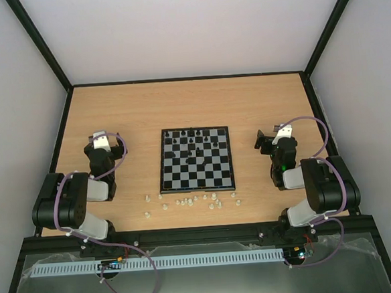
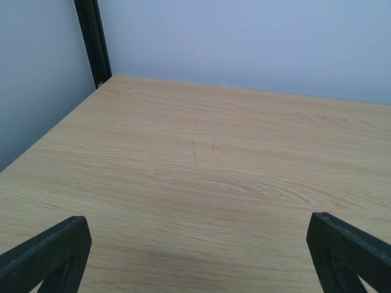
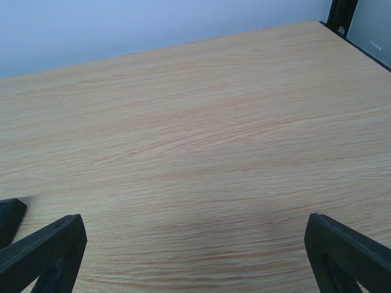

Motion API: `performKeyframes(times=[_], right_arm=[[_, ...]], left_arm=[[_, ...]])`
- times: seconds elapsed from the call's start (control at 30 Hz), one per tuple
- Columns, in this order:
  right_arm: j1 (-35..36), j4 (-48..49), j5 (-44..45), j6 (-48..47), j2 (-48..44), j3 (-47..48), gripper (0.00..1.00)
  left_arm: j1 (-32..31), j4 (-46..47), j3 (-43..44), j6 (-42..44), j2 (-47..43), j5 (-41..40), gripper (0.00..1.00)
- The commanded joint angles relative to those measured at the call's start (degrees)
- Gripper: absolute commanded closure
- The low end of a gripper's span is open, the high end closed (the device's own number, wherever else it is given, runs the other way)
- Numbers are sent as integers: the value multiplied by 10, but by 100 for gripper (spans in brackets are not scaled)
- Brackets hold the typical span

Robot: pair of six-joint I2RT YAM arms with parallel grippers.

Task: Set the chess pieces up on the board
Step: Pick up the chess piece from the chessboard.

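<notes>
The small checked board (image 1: 197,159) lies in the middle of the wooden table (image 1: 139,110). Several black chess pieces (image 1: 190,145) stand scattered on its far half. Several white pieces (image 1: 198,200) lie loose on the table just in front of the board's near edge. My left gripper (image 1: 101,141) rests left of the board, open and empty; its fingers (image 2: 46,256) frame bare wood. My right gripper (image 1: 270,138) rests right of the board, open and empty; its fingers (image 3: 348,253) also frame bare wood. No piece shows in either wrist view.
Black frame posts (image 1: 44,46) and pale walls (image 1: 194,26) enclose the table. A corner post shows in the left wrist view (image 2: 93,39) and in the right wrist view (image 3: 341,13). A white cable rail (image 1: 156,262) runs along the near edge.
</notes>
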Motion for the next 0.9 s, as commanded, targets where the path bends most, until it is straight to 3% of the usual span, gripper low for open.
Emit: performKeyframes(times=[0.0,0.73,0.87], right_arm=[[2,5,-1,-5,6,9,1],[2,13,2,-3,2,4,1],[1,-81,35,9,-61,36,2]], left_arm=[[3,30,4,2,0,7,0],[0,19,10,7,-4,8,0],[-14,-21,20,22,-35,-1,0]])
